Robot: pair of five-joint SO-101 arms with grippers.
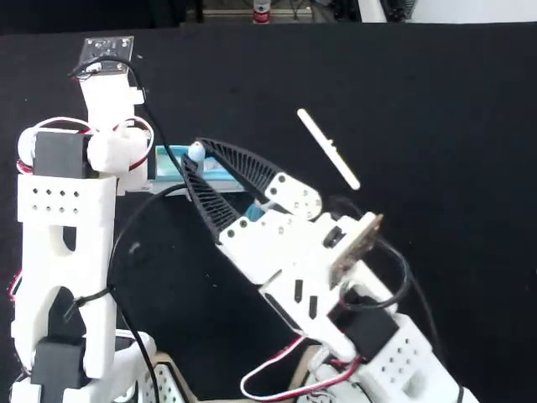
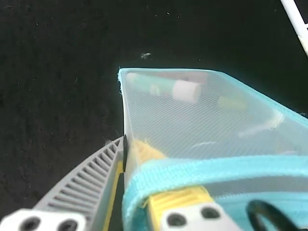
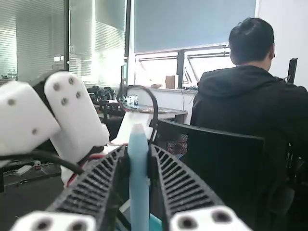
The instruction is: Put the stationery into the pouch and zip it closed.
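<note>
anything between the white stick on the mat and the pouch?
Yes. The right pincer, shut on a blue pen, lies over the pouch on the side facing the white stick, across the direct path. Nothing else visible sits between them.

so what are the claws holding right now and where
Left claw grips the pouch at one teal-trimmed end. Right claw pinches a light blue stick along its shaft, rounded tip poking out.
</note>
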